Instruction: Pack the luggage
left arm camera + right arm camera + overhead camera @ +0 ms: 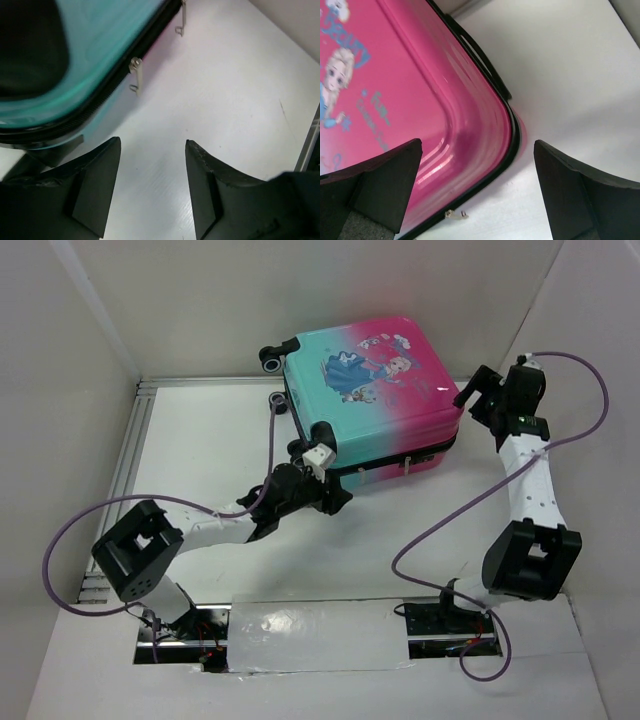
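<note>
Near: left tool [332, 495] has jaws parted with nothing between them, by the teal zip edge of the luggage [375, 405]. The luggage is closed, flat on the white desk [200, 440], far centre. At its pink corner: right tool [472, 400], jaws wide, empty.

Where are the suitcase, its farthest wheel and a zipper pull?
suitcase [375, 390]: overhead view, on the printed top shell.
farthest wheel [271, 360]: overhead view, on the middle of the wheel at the suitcase's far-left corner.
zipper pull [136, 75]: left wrist view, on the metal tab hanging by the black seam.
</note>
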{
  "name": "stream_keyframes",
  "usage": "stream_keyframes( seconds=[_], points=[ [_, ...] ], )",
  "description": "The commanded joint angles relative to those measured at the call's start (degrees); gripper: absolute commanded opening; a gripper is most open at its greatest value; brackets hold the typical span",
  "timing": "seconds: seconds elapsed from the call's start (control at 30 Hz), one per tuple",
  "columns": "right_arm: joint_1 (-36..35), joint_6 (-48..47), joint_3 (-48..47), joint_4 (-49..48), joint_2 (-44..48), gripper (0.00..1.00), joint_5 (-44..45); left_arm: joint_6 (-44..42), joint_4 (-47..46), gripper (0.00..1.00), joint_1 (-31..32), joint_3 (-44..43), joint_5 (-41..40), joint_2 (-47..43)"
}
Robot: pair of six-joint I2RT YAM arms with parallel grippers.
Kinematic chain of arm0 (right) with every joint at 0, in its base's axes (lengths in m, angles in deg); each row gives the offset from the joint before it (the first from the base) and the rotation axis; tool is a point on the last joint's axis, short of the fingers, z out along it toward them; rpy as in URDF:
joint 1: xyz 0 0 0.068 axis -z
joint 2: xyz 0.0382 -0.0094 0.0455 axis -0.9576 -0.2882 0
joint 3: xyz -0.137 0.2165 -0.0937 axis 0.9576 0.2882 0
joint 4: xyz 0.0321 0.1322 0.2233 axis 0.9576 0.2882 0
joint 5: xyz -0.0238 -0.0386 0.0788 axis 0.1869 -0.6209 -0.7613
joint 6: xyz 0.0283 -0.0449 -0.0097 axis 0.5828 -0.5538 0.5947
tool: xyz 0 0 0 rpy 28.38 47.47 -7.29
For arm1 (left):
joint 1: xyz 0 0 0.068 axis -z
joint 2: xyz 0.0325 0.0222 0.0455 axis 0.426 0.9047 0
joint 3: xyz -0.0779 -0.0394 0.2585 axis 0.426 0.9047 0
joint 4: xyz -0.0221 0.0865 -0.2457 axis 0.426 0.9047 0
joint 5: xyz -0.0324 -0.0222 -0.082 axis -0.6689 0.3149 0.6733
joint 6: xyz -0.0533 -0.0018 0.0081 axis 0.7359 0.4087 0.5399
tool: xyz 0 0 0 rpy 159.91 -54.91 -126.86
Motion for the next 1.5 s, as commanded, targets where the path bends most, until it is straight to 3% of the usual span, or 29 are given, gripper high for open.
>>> stream_keyframes(
  seconds=[0.0, 0.17, 0.33, 0.57, 0.83, 0.9, 1.13, 1.23, 1.3, 1.47],
  points=[
    [2.1, -0.9, -5.1, -3.3, -3.1, 0.99, -4.9, 0.2, -6.7, 0.68, 1.8, -2.1, -2.0, 2.5],
    [4.7, 3.0, -6.9, -7.0, -7.6, 0.99, -12.3, 3.0, -9.2, 0.68, 2.4, -6.7, -4.2, 7.3],
    [5.2, 4.8, -9.4, -8.1, -11.6, 0.99, -15.1, 6.5, -10.5, 0.68, 4.5, -10.3, -14.1, 12.0],
    [5.2, 5.4, -11.2, -7.6, -13.7, 0.99, -16.8, 15.6, -2.8, 0.64, 6.9, -18.3, -25.6, 18.3],
    [5.2, 5.4, -10.7, -7.6, -14.2, 0.99, -17.3, 21.0, 8.1, 0.61, 9.2, -22.8, -36.4, 19.6],
    [5.2, 5.4, -10.7, -7.6, -14.2, 0.99, -17.3, 22.5, 10.8, 0.61, 9.2, -22.8, -36.5, 19.6],
    [5.2, 5.4, -10.1, -8.1, -13.7, 0.99, -17.3, 20.6, 6.1, 0.61, 9.2, -22.3, -37.0, 20.1],
    [5.2, 5.4, -10.1, -8.1, -13.7, 0.99, -17.3, 20.6, 4.0, 0.55, 8.2, -22.3, -35.9, 20.8],
    [5.2, 5.4, -10.7, -7.6, -13.7, 0.99, -17.3, 20.6, 2.9, 0.44, 7.6, -21.6, -35.2, 20.8],
    [5.2, 5.4, -10.7, -7.6, -14.2, 0.99, -17.3, 20.6, 3.0, 0.40, 7.1, -25.0, -34.6, 22.7]
  ],
)
